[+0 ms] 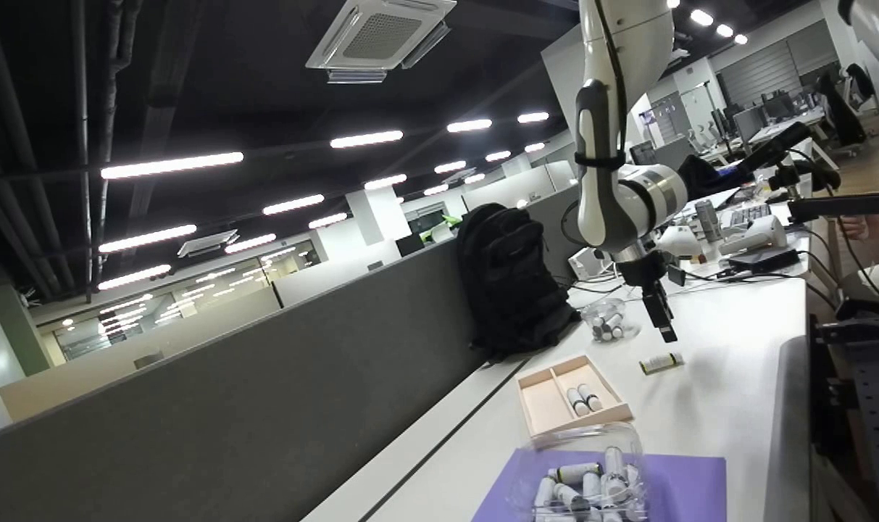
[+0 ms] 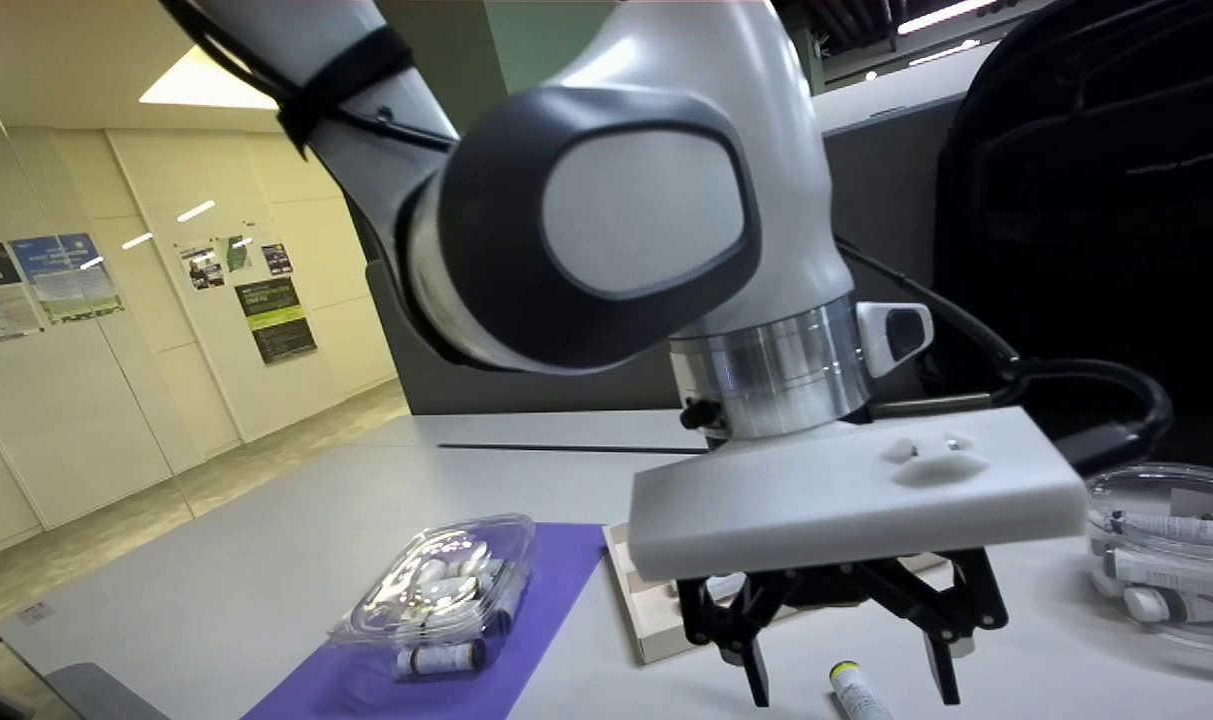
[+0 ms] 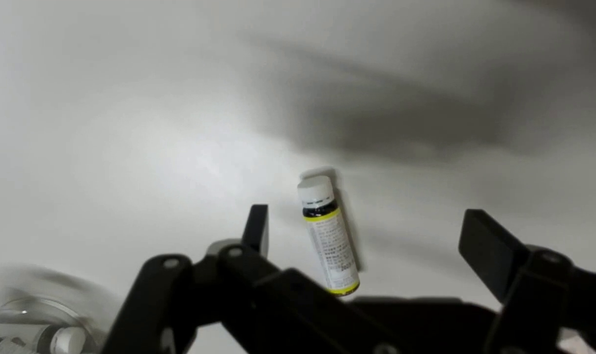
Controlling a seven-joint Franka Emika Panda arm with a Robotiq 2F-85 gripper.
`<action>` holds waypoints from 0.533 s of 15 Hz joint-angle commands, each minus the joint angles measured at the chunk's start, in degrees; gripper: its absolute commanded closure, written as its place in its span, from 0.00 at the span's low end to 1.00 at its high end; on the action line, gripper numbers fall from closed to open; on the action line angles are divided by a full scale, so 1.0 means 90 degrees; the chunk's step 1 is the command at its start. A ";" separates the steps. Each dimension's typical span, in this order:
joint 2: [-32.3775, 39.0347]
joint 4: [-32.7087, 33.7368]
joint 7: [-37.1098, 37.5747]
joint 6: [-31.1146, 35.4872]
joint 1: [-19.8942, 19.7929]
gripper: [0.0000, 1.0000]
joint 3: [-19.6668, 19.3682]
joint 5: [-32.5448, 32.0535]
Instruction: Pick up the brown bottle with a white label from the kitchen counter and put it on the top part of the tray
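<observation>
The brown bottle (image 3: 332, 241) has a white label with yellow edges and a white cap. It lies on its side on the white counter (image 1: 743, 362), and also shows in both exterior views (image 1: 661, 363) (image 2: 856, 690). My gripper (image 3: 366, 231) is open and empty above it. In the wrist view the bottle lies between the two fingers, closer to the left one, touching neither. The gripper also shows in the exterior views (image 1: 669, 335) (image 2: 854, 685). The light wooden tray (image 1: 544, 402) has a divider, and two white-labelled bottles (image 1: 584, 399) lie in one compartment. The arm partly hides the tray in an exterior view (image 2: 656, 640).
A clear box (image 1: 591, 435) of several bottles stands on a purple sheet (image 1: 689, 486) beside the tray. A round clear container (image 1: 591, 308) of bottles stands near the gripper. A black backpack (image 1: 508, 283) leans on the grey partition (image 1: 229, 391). Cables and equipment lie behind.
</observation>
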 commanded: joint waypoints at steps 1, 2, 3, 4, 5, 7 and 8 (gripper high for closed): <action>0.0741 0.1008 -0.0728 -0.0444 -0.0796 0.00 0.0709 0.0437; 0.0914 0.1236 -0.0868 -0.0571 -0.0926 0.00 0.0807 0.0501; 0.1069 0.1438 -0.0959 -0.0695 -0.1012 0.00 0.0864 0.0533; 0.1213 0.1616 -0.1026 -0.0790 -0.1088 0.00 0.0925 0.0580; 0.1347 0.1778 -0.1044 -0.0855 -0.1132 0.00 0.0955 0.0624; 0.1586 0.2043 -0.1034 -0.0899 -0.1195 0.25 0.1032 0.0671; 0.1670 0.2139 -0.1014 -0.0918 -0.1204 0.26 0.1067 0.0693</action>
